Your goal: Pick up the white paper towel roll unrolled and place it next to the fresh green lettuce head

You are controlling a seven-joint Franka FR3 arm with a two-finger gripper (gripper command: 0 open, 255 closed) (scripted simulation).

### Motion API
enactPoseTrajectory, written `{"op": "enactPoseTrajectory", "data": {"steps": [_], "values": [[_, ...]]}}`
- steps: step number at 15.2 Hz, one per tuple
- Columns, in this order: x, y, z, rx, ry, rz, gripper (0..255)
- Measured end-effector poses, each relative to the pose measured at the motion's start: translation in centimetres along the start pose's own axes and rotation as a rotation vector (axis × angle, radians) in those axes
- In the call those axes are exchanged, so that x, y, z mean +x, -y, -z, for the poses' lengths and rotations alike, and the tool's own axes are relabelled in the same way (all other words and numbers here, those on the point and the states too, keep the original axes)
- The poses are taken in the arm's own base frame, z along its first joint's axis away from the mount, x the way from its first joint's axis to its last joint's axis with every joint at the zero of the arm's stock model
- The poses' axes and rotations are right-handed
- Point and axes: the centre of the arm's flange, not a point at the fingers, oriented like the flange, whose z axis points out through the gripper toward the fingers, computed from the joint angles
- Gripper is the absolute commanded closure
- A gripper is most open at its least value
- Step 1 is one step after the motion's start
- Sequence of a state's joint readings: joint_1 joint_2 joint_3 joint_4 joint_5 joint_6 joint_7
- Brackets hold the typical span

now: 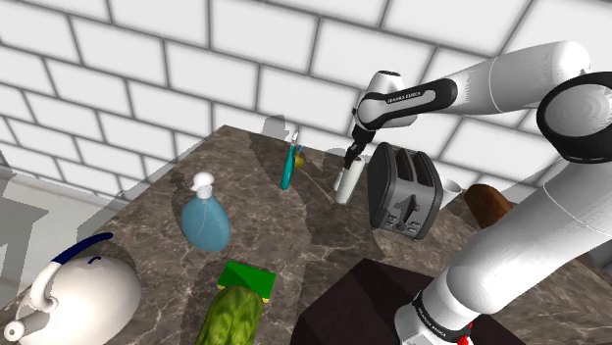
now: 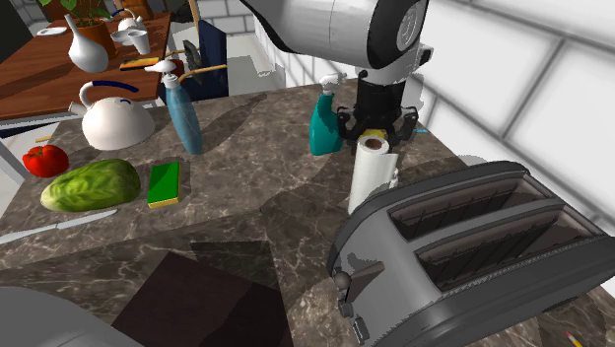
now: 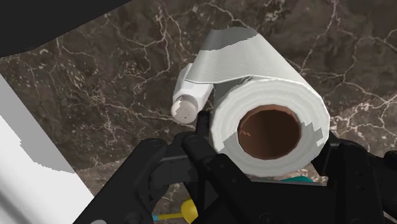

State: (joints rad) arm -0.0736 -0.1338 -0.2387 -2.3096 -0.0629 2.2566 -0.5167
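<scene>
Standing upright on the dark veined counter, right of centre in the second exterior view, the paper towel roll is just beside the toaster. The gripper grasps the roll's top between both fingers. The lettuce lies well apart, near the left edge.

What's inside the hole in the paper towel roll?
A brown tube runs down the middle of the paper towel roll, and it looks hollow. Its far end is too dark to see, so I cannot tell what is deep inside.
</scene>
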Motion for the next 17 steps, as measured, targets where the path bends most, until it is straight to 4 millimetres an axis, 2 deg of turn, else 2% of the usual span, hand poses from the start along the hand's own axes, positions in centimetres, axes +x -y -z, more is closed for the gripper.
{"op": "enactPoseTrajectory", "data": {"steps": [8,17], "values": [[0.0,0.0,0.2,0.0,0.0,0.0,255],[0.3,-0.3,4.7,0.0,0.001,-0.001,255]]}}
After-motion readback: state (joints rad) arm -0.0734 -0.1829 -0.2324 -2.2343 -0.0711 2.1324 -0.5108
